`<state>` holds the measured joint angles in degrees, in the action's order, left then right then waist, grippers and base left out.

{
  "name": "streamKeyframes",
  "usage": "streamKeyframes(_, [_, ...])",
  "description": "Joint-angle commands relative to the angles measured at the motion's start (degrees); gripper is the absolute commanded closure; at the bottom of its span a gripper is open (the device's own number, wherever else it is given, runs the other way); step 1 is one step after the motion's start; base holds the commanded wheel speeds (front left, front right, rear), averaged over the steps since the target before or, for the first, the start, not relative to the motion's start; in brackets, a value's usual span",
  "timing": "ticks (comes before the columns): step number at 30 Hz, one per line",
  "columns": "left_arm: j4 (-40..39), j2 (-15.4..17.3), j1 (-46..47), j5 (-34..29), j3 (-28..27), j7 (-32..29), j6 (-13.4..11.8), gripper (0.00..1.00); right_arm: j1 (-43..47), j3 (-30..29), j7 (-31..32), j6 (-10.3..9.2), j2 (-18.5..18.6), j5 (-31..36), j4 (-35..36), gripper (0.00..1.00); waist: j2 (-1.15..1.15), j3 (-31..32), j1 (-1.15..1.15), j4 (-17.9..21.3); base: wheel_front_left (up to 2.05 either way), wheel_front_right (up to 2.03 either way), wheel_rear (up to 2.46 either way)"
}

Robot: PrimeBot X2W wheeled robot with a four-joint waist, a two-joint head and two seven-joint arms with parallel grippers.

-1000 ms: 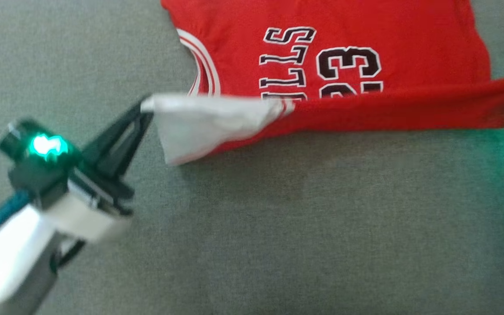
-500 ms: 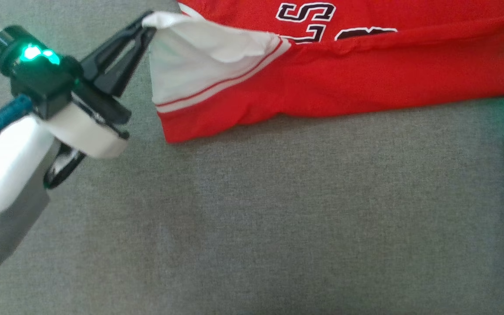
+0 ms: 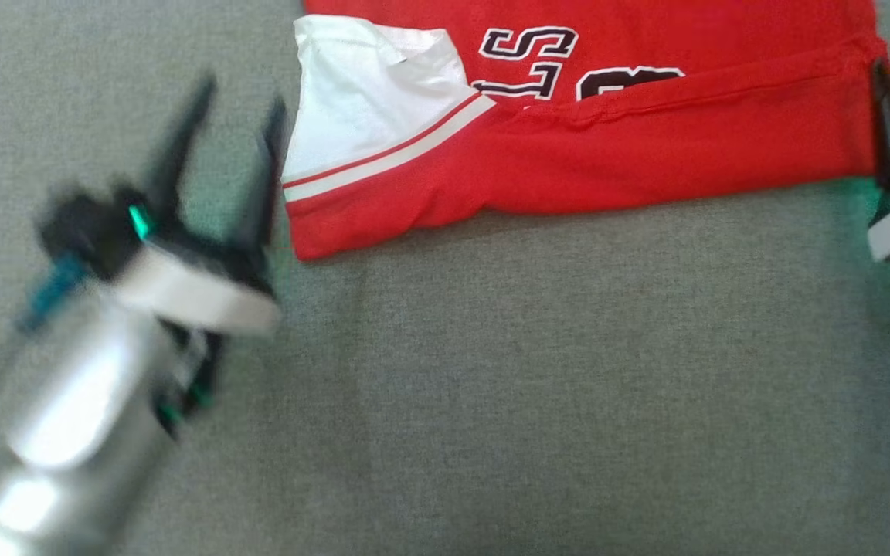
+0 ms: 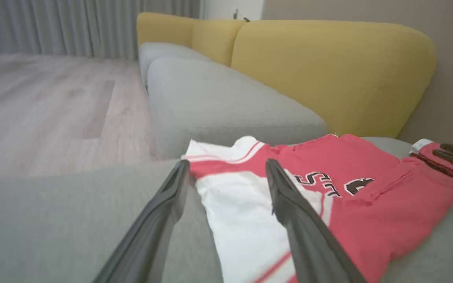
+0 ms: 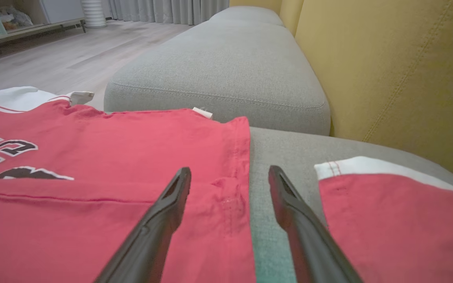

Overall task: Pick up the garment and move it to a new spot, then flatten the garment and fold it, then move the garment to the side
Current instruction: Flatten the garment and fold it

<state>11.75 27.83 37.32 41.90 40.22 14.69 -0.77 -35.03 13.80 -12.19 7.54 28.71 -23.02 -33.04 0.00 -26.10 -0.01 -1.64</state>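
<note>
- Head view, left side of the frame: the left gripper (image 3: 242,94) is blurred and points up the frame over the grey woven-fabric sofa seat (image 3: 491,386). Its two long dark fingers stand wide apart with nothing between them. The finger nearer the middle of the frame is just beside the garment's left edge; whether it touches the cloth cannot be told.
- Head view, upper middle: the red fabric jersey (image 3: 646,154) with black-and-white lettering lies flat on the seat along the top of the frame. Its near part is folded up over the print, so the letters are half covered. At its left end a white panel (image 3: 368,85) with a white-and-red striped border faces up.
- Head view, right edge: one dark finger (image 3: 889,127) of the right gripper (image 5: 229,171) lies along the jersey's right end, with a green glow on the seat beside it.
- Left wrist view: that gripper's own fingers are spread, and the jersey's white corner shows between and beyond their tips, lying on the seat and not pinched. Pale wooden floor (image 4: 45,98) is at the left, and a yellow padded backrest (image 4: 328,70) is at the upper right.
- Right wrist view: that gripper's fingers are wide apart and hold nothing. The left one is over the jersey's folded right end, and the right one is over a bare strip of grey seat. At the right of the frame, beyond that strip and apart from the jersey, lies a second red cloth piece with a white edge band (image 5: 387,220).
</note>
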Motion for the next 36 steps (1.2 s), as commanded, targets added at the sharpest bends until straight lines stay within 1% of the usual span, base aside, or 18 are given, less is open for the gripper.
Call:
streamKeyframes(1, [-2.72, 0.05, -2.25, 1.57, -2.89, 0.29, -0.93, 0.00, 2.09, 0.62, -0.89, -0.05, 0.67, -0.67, 0.88, 0.00, 0.00, 0.47, 0.01, 0.24, 0.00, 0.00, 0.00])
streamKeyframes(4, [-3.84, -2.91, -7.83, 3.07, -3.07, 0.29, -2.87, 0.00, 3.18, 0.76, -1.62, -0.05, 0.83, -1.56, 0.34, 0.00, 0.00, 1.00, 0.01, 0.31, 0.00, 0.00, 0.00])
streamKeyframes(6, [-3.00, -4.42, -9.91, 3.08, -2.66, 0.29, -4.49, 0.00, 3.78, 0.83, -1.98, -0.05, 0.83, -1.85, 0.00, 0.00, 0.00, 1.29, 0.01, 0.32, 0.00, 0.00, 0.00])
streamKeyframes(9, [0.31, -5.71, -10.86, 2.36, -2.06, -0.05, -7.27, 0.00, 4.13, 1.13, -2.32, -0.05, 0.63, -1.74, -0.32, 0.00, 0.00, 1.53, 0.01, 0.56, 0.00, 0.00, 0.00])
streamKeyframes(11, [2.56, -6.37, -10.78, 2.04, -1.52, -1.29, -8.80, 0.00, 4.13, 1.41, -2.46, -0.05, 0.54, -1.59, -0.47, 0.00, 0.00, 1.58, 0.01, 0.73, 0.00, 0.00, 0.00])
streamKeyframes(12, [3.44, -6.57, -10.65, 1.82, -1.04, -2.10, -9.23, 0.00, 4.08, 1.55, -2.51, -0.05, 0.55, -1.54, -0.55, 0.00, 0.00, 1.60, 0.01, 0.80, 0.00, 0.00, 0.00])
streamKeyframes(17, [5.80, -7.37, -11.00, 2.49, 1.38, -7.36, -9.75, 0.00, 3.81, 2.01, -2.69, -0.05, 0.48, -1.36, -0.98, 0.00, 0.00, 1.68, 0.01, 1.11, 0.00, 0.00, 0.00])
streamKeyframes(20, [6.32, -7.30, -11.15, 2.39, 2.18, -8.47, -9.77, 0.00, 3.76, 2.34, -2.74, -0.05, 0.24, -1.40, -1.34, 0.00, 0.00, 1.73, 0.01, 1.08, 0.00, 0.00, 0.00])
streamKeyframes(21, [6.36, -7.29, -11.21, 2.37, 2.52, -8.72, -9.49, 0.47, 3.83, 2.53, -2.76, -0.05, 0.10, -1.54, -1.50, 0.00, 0.00, 1.76, 0.01, 1.04, 0.00, 0.00, 0.00])
streamKeyframes(23, [6.08, -7.30, -11.32, 2.44, 3.13, -9.06, -8.70, 1.00, 4.06, 3.11, -2.77, -0.05, -0.08, -1.94, -1.98, 0.00, 0.00, 1.81, 0.01, 0.89, 0.00, 0.00, 0.00])
streamKeyframes(26, [5.17, -6.76, -11.13, 1.61, 3.88, -8.54, -7.91, 1.00, 4.14, 3.89, -2.78, -0.05, 0.10, -2.79, -2.73, 0.00, 0.00, 1.81, 0.01, 0.58, 0.00, 0.00, 0.00])
streamKeyframes(30, [4.19, -5.57, -10.80, 0.05, 3.86, -6.67, -8.16, 1.00, 3.78, 4.23, -2.45, -0.05, 0.17, -4.38, -4.93, 0.00, 0.00, 1.81, 0.01, 0.17, 0.00, 0.00, 0.00])
streamKeyframes(35, [3.34, -4.22, -10.44, -1.23, 3.92, -5.42, -8.27, 1.00, 3.25, 5.46, 0.01, -0.05, -0.30, -6.08, -8.43, 0.00, 0.00, 1.97, 0.01, -0.16, 0.00, 0.00, 0.00])
streamKeyframes(36, [3.18, -3.94, -10.41, -1.43, 3.93, -5.29, -8.32, 1.00, 3.19, 5.85, 0.36, -0.05, -0.40, -6.56, -8.88, 0.39, 0.00, 2.08, 0.01, -0.18, 0.00, 0.00, 0.00])
